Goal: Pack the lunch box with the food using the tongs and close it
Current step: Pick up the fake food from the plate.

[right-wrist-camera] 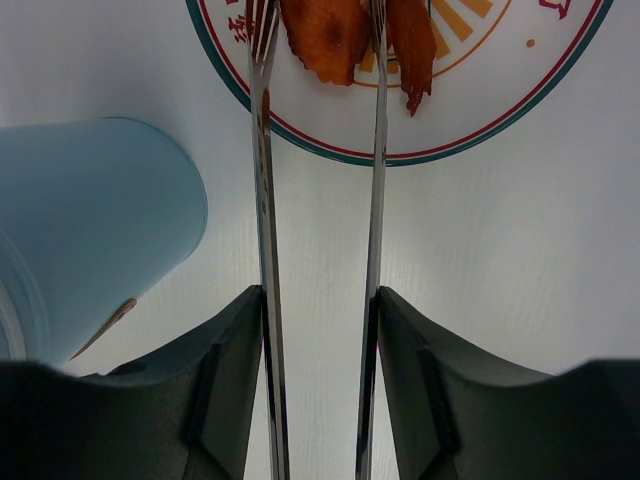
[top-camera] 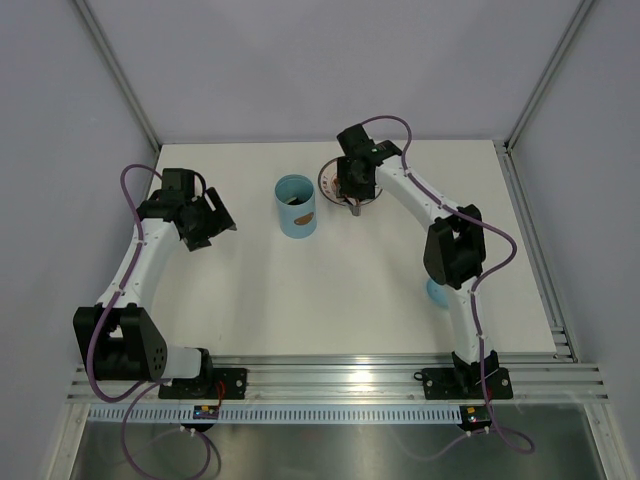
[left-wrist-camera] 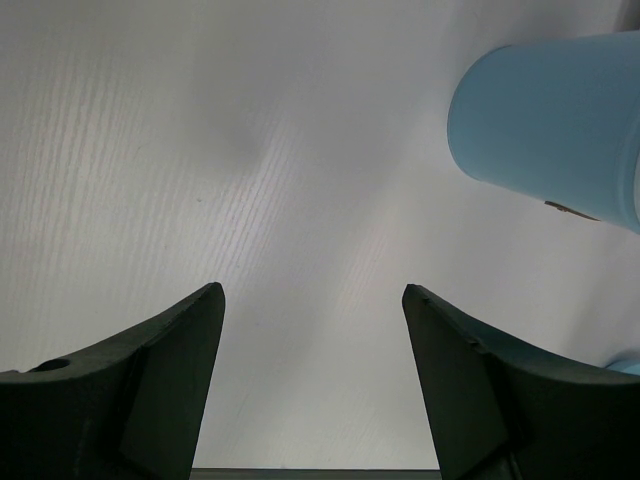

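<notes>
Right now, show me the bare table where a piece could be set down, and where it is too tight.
Widest: the bare table between the lunch box and the arm bases. Also the strip between the open left gripper and the lunch box. Crowded: the plate beside the lunch box, where the right gripper holds the tongs over food.

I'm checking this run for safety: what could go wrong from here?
1. The tongs, held in the right gripper, are thin; the orange piece between their tips over the plate could slip out.
2. The tall lunch box stands close beside the plate; a swing could topple it.
3. The lid, partly hidden under the right arm, might get swept.
</notes>
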You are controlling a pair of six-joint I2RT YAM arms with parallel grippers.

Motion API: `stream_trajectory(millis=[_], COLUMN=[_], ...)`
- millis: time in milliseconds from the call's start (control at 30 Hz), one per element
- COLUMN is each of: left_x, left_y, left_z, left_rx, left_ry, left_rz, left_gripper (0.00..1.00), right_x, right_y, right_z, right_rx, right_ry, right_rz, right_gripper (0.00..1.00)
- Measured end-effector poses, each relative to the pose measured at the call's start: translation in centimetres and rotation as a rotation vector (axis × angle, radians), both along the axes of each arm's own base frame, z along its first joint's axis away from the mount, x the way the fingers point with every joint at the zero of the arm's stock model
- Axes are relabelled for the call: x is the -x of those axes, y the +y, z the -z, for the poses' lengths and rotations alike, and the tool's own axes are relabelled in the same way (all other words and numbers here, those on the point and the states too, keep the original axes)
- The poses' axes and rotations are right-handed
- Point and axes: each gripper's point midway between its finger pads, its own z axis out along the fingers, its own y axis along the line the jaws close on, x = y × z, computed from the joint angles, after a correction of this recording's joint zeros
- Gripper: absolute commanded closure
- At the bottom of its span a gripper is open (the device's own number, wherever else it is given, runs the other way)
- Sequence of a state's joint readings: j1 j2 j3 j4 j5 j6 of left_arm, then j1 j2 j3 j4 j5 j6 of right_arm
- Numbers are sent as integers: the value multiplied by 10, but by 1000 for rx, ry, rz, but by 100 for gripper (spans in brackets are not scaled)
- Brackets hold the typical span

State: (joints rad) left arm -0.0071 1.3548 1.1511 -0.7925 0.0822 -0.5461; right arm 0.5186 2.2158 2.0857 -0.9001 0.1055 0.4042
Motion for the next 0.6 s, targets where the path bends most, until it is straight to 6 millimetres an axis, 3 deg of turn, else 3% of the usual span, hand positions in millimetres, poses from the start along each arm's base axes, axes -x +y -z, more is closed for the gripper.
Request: stream_trajectory(millis=[100,267,367,600], left_x=[0,0,0,0], left_y=[0,0,0,0], left_z=[0,0,0,0], left_rx=[0,0,0,0], left_ry=[0,0,0,0], left_rz=[0,0,0,0], left_gripper=[24,24,24,24], right_x=[-1,0,-1,-1], right_y=[-1,-2,-2,-3], right_z=[2,4,2,-1], right_rx=[11,20,20,20], right_ry=[1,5,2,-6], right_rz=[-1,-8,-9,-9], right_gripper=[51,75,84,89])
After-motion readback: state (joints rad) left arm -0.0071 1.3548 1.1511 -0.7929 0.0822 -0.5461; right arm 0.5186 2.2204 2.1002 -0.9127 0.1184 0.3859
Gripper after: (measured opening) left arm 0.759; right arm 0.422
